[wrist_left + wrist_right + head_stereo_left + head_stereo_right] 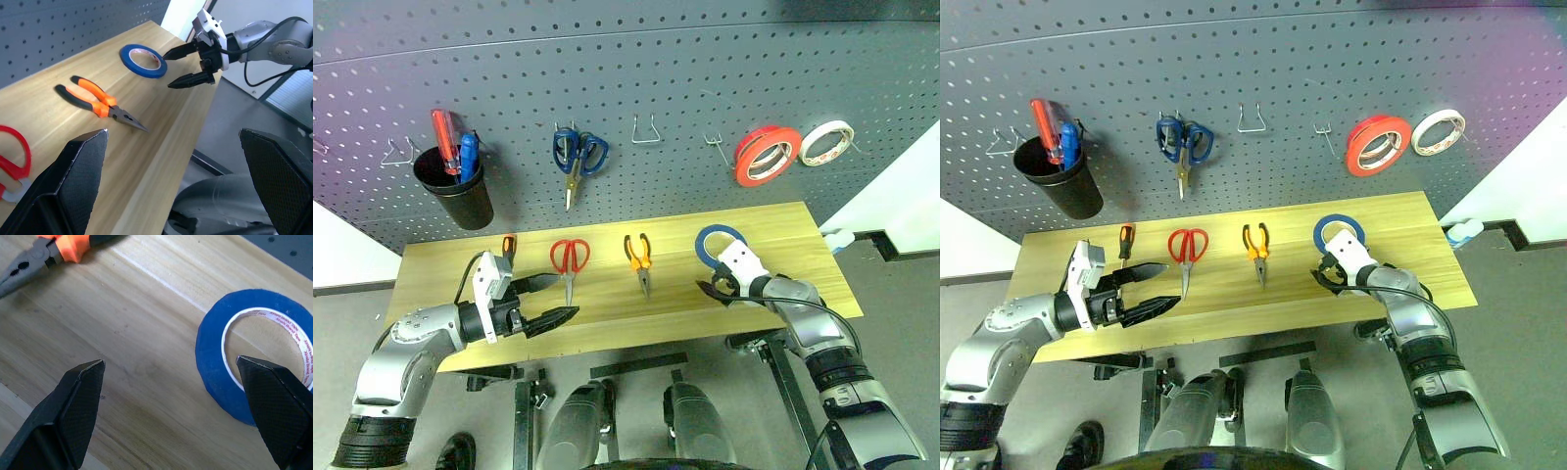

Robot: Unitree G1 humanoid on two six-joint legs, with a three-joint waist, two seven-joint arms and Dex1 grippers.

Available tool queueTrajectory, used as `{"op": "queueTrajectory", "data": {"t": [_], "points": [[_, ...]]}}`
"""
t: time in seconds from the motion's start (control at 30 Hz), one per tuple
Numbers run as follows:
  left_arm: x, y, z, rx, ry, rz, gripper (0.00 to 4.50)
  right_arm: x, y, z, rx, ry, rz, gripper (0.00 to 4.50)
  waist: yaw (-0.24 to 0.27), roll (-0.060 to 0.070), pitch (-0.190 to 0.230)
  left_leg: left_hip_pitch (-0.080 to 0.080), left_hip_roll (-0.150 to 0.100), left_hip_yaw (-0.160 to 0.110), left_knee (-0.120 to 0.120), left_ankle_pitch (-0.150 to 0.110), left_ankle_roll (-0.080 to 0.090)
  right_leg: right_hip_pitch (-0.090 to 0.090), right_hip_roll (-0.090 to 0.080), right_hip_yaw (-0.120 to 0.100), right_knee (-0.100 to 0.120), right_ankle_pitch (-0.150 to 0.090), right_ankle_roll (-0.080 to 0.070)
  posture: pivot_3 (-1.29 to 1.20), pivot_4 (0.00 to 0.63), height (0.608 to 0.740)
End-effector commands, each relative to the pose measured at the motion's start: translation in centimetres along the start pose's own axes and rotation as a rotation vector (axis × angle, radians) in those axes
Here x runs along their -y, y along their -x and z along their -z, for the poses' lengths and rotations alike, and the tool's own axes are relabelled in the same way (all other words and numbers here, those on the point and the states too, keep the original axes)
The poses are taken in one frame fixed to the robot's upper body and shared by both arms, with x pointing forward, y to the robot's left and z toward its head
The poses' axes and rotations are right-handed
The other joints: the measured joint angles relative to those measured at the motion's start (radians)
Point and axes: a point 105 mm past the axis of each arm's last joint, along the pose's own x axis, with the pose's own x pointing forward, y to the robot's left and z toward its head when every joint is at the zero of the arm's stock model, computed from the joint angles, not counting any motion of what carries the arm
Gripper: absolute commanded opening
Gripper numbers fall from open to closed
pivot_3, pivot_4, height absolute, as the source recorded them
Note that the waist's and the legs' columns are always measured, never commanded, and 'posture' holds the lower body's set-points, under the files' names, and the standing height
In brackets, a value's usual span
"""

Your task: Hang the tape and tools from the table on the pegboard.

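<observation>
A black cup (458, 191) hangs at the left of the wall panel, holding a red-handled tool (444, 138) and a blue-handled one (467, 155) upright. Blue-handled scissors (578, 157) hang blades down nearer the centre. To their right, an empty wire hook (646, 130) and a smaller hook (714, 145). Further right, a red-orange tape roll (767, 155) hangs just beside a white tape roll (826, 143). Another empty hook (399, 153) sits left of the cup. Grey floor (901, 323) lies below.

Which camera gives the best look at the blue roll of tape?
The right wrist view: the blue tape lies flat, close up, with its white inner ring. The left wrist view shows it whole but farther off; in the head views the right gripper hides part of it.
</observation>
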Motion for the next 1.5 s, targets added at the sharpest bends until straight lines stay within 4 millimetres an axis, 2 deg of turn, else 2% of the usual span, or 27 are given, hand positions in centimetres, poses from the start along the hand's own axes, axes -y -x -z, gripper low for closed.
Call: {"op": "queueTrajectory", "data": {"t": [0.03, 0.33, 0.53, 0.73, 1.27, 1.37, 1.5], "points": [[0.0, 0.4, -1.0, 0.018, -0.032, -0.007, 4.49, 0.7, -0.1, -0.4, 0.005, -0.002, 0.039, 4.5, 0.0, 0.0, 0.005, 0.0, 0.0, 0.0, 0.0, 0.0, 0.0, 0.0, 0.0, 0.0, 0.0, 0.0, 0.0, -0.01, 0.266, 0.723], [-0.4, 0.1, -1.0, 0.023, -0.038, -0.017, 4.49, 1.4, -0.5, 0.4, -0.036, -0.038, 0.101, 4.5, 0.0, 0.0, 0.011, 0.0, 0.0, 0.0, 0.0, 0.0, 0.0, 0.0, 0.0, -0.001, -0.001, 0.0, 0.0, -0.01, 0.256, 0.723], [-0.5, 0.0, -1.2, 0.032, -0.043, -0.019, 4.49, 2.8, -1.4, -0.2, -0.022, -0.176, 0.165, 4.5, -0.001, -0.001, 0.011, 0.0, 0.0, 0.0, 0.0, 0.0, -0.001, 0.0, 0.0, -0.001, -0.001, 0.0, 0.0, -0.01, 0.252, 0.723], [-0.5, 0.1, -1.1, 0.032, -0.045, -0.022, 4.49, 3.4, -2.5, -1.1, -0.02, -0.137, 0.164, 4.5, -0.001, -0.001, 0.011, 0.0, 0.0, 0.0, -0.001, 0.002, -0.003, 0.0, 0.0, -0.001, -0.001, 0.0, 0.0, 0.01, 0.244, 0.723], [-0.7, 0.3, -1.1, 0.033, -0.062, -0.04, 4.49, 2.7, -3.3, -0.1, -0.083, -0.141, 0.069, 4.5, 0.0, -0.001, 0.011, -0.001, 0.0, 0.0, -0.001, 0.003, -0.005, 0.0, 0.0, -0.002, -0.001, 0.0, 0.0, 0.02, 0.232, 0.723], [-0.7, 0.4, -1.3, 0.033, -0.067, -0.041, 4.5, 3.3, -3.3, -0.3, -0.083, -0.144, 0.085, 3.91, 0.0, -0.001, 0.011, -0.001, 0.0, 0.0, -0.001, 0.003, -0.005, 0.0, 0.0, -0.002, -0.001, 0.0, 0.0, 0.02, 0.231, 0.723], [-0.6, 0.4, -1.3, 0.032, -0.069, -0.044, 4.5, 3.3, -3.3, 0.1, -0.107, -0.098, 0.083, 2.55, 0.0, -0.001, 0.011, -0.001, 0.0, 0.0, -0.001, 0.003, -0.006, 0.0, 0.0, -0.002, -0.001, 0.0, 0.0, 0.03, 0.235, 0.723]]}}
